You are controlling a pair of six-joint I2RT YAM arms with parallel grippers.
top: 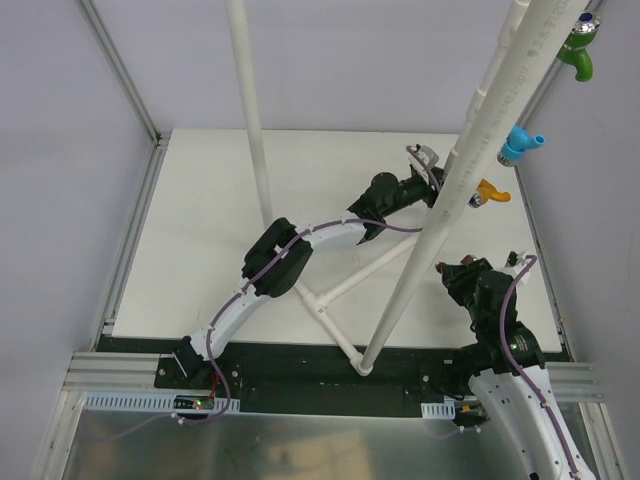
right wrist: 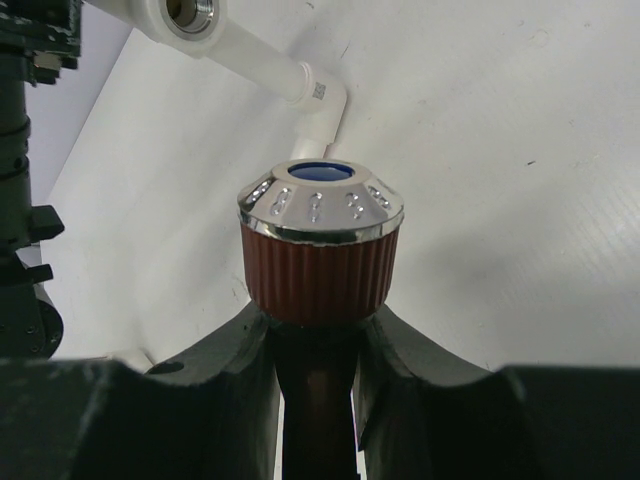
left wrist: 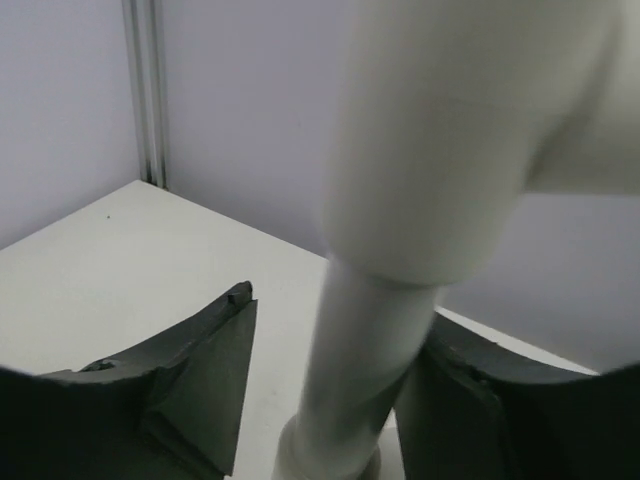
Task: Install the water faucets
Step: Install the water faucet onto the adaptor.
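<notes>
My right gripper (right wrist: 318,325) is shut on the stem of the brown faucet (right wrist: 320,265), whose ribbed cap and silver end tilt toward the camera. From above, the right gripper (top: 452,272) sits just right of the slanted white pipe (top: 470,170). Green (top: 578,50), blue (top: 520,143) and orange (top: 490,192) faucets stick out of another pipe behind it. My left gripper (top: 430,188) straddles the same pipe below the orange faucet. Seen from the left wrist, the pipe (left wrist: 360,370) stands between the jaws. The right finger (left wrist: 470,400) lies against it and the left finger (left wrist: 215,370) stands apart.
The white PVC frame has an upright pipe (top: 250,120) at the back and base pipes (top: 335,320) across the white table (top: 200,220). A white fitting with a metal threaded hole (right wrist: 190,12) shows above the brown faucet. Grey walls close in all around.
</notes>
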